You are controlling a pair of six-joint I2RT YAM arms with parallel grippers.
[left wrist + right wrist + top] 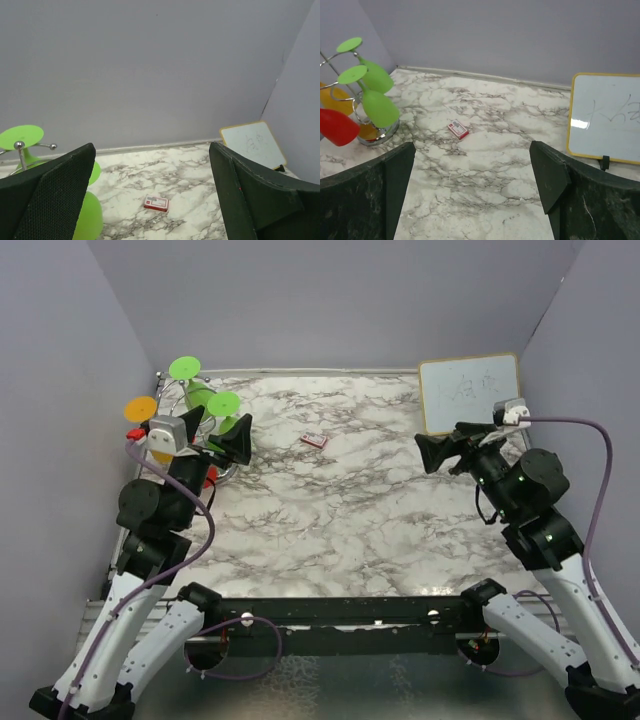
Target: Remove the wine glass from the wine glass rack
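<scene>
Approach step, nothing held yet. Wine glass rack at 10 o'clock on worktop, green wine glass hanging bowl-down. L hand wide, beside rack; R hand wide at 3 o'clock. Next: L takes the glass and slides it off the arm.

The table looks like white stone with grey veins, smooth and a bit shiny. The wine glass rack is thin silver metal, very shiny. The green wine glasses and the red wine glass look like smooth plastic. The white board is smooth and glossy. My left fingers are matt black with tiny rough dots. My right fingers are matt black with small scratches. The walls are matt.
</scene>
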